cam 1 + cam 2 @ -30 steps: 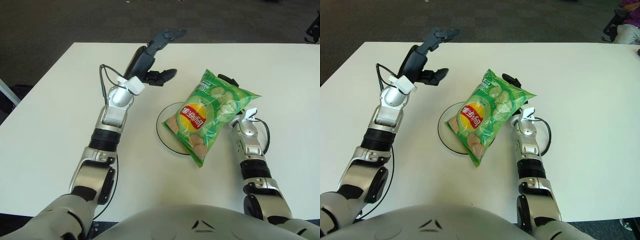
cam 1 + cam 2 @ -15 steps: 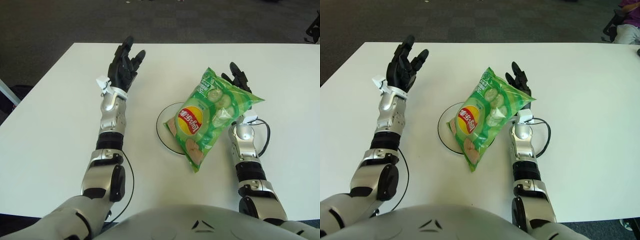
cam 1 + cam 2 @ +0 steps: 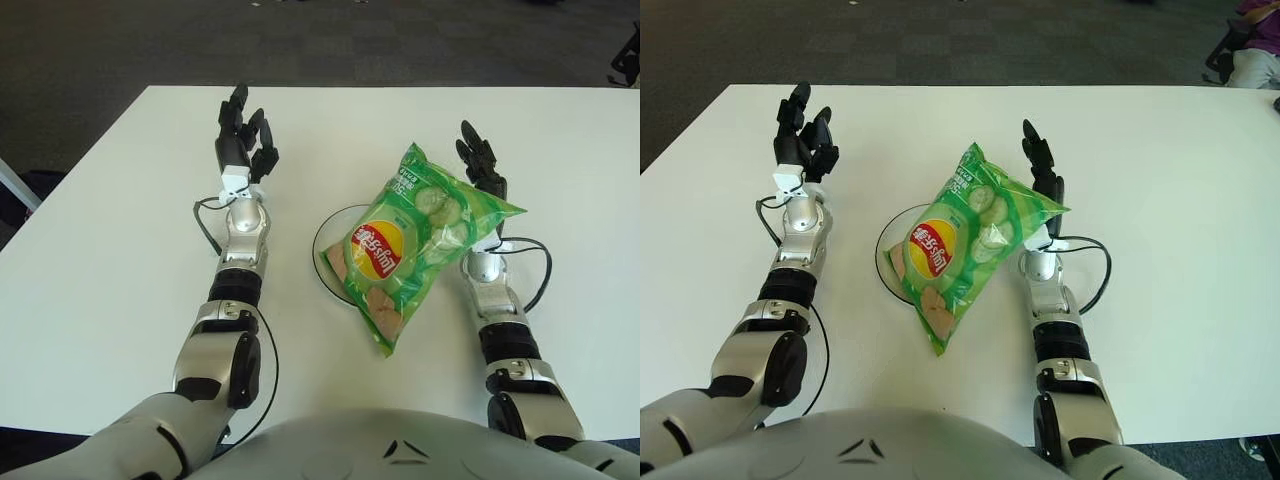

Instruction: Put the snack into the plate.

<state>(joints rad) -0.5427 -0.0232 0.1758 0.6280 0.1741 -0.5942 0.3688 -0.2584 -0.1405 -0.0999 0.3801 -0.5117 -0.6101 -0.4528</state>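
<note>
Over the plate (image 3: pixel 330 262), chip bag (image 3: pixel 410 240) leans on your right robot hand (image 3: pixel 482 165), fingers spread; left robot hand (image 3: pixel 243 135) spread, idle. Placement nearly done: tip bag flat.

The green crinkled chip bag (image 3: pixel 407 240) hides the right part of the round white black-rimmed plate (image 3: pixel 329 262) and the black right hand's (image 3: pixel 480 163) palm.

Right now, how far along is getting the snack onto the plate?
Nearly done: the green snack bag lies across the plate, its right end propped against the open right robot hand. Nothing is gripped; the left robot hand is open, left of the plate. Left: clear the right robot hand.
</note>
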